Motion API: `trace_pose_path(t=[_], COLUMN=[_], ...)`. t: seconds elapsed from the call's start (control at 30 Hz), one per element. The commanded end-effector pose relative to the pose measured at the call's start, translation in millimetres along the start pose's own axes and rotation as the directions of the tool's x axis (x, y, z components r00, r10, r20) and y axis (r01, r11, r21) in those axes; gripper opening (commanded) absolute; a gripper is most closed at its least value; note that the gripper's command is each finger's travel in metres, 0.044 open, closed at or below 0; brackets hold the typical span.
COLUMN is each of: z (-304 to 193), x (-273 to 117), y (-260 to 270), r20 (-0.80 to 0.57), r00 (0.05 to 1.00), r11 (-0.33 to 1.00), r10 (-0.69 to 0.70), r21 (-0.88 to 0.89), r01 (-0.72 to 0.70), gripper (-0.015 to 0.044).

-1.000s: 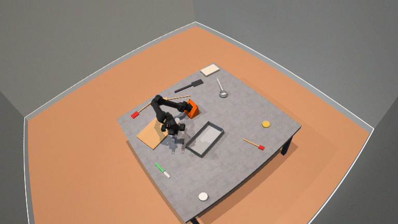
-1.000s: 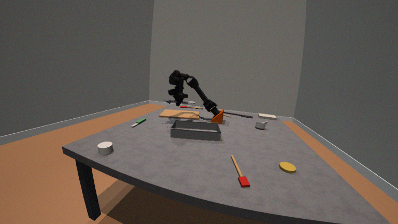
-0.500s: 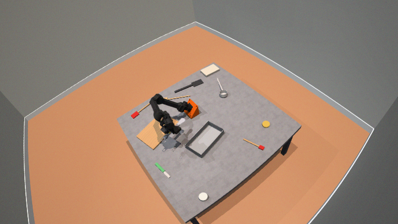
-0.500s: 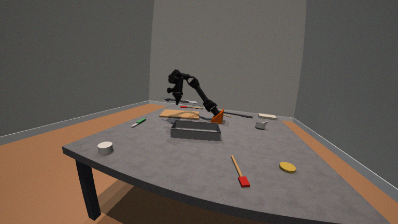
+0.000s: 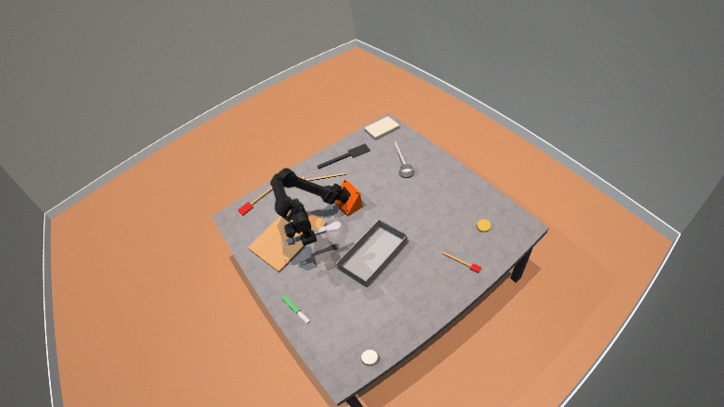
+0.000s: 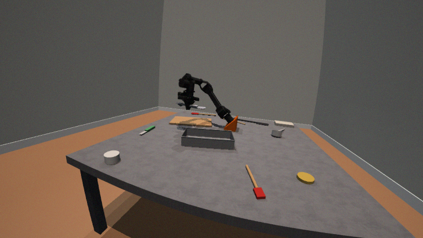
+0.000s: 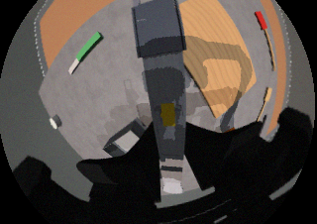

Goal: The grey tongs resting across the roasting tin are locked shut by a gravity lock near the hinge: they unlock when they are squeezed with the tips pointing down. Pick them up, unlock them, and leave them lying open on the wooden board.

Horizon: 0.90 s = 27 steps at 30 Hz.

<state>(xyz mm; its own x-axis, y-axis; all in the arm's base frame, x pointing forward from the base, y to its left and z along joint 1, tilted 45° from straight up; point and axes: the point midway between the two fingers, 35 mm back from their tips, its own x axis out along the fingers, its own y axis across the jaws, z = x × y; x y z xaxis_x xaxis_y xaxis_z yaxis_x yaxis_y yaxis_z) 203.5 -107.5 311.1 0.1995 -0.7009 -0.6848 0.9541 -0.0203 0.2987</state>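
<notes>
Pinching the grey tongs (image 5: 319, 231) mid-length, the pincer (image 5: 296, 237) holds them level above the wooden board (image 5: 271, 247).

My gripper (image 5: 299, 238) is clamped on the grey tongs (image 5: 320, 231), holding them above the wooden board (image 5: 270, 247) by the table's (image 5: 437, 205) left edge; the roasting tin (image 5: 371, 252) sits beside it.
</notes>
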Motion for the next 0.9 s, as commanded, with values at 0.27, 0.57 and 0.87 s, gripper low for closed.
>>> trace_pose_path(t=[0.27,0.57,0.87], z=[7.8,18.2,33.5], x=[-4.6,1.9,9.2], y=[-8.9,-19.9,-37.9], r20=[-0.001,-0.025,-0.065], r00=[1.0,0.999,0.995], r11=[0.955,0.967,0.979], r10=[0.007,-0.032,-0.076], r21=[0.296,0.254,0.182], r01=[-0.006,0.037,0.087], gripper=[-0.015,-0.015,-0.015])
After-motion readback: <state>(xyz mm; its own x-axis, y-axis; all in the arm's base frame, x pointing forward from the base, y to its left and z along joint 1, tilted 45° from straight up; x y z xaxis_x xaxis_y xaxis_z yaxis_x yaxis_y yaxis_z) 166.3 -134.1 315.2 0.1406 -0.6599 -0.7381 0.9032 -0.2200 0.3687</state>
